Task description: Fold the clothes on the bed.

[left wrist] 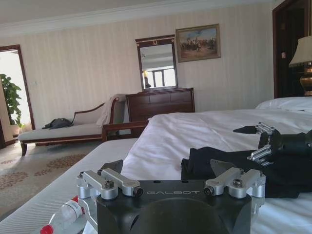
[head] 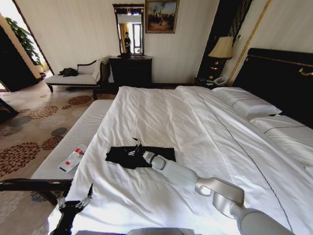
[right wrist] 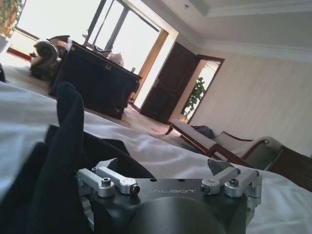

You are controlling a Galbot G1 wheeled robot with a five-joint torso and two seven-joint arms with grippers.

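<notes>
Presently, item by item:

Bed (head: 161,122): large, white sheets, two pillows at the dark headboard; sheet mostly smooth

Black garment (head: 122,155): one dark piece of clothing lying near the foot of the bed, toward its left edge; partly flattened, edges uneven, one flap standing up beside the right pincer as seen from the right wrist view (right wrist: 68,126)

Right pincer (head: 135,147): arm stretched across the bed, tip down on the garment, fingers (left wrist: 261,153) spread, nothing pinched as far as I can tell

Left pincer (head: 84,199): low at the bed's foot corner, well apart from the garment, fingers spread, holding nothing

Bench (head: 73,147): narrow, pale, alongside the bed's left; a clear bottle with red cap (head: 72,158) lies on it

Progress, by judgement: early to middle; garment laid out but rumpled, no neat folded shape yet; remaining folds and squaring-up still to do
</notes>
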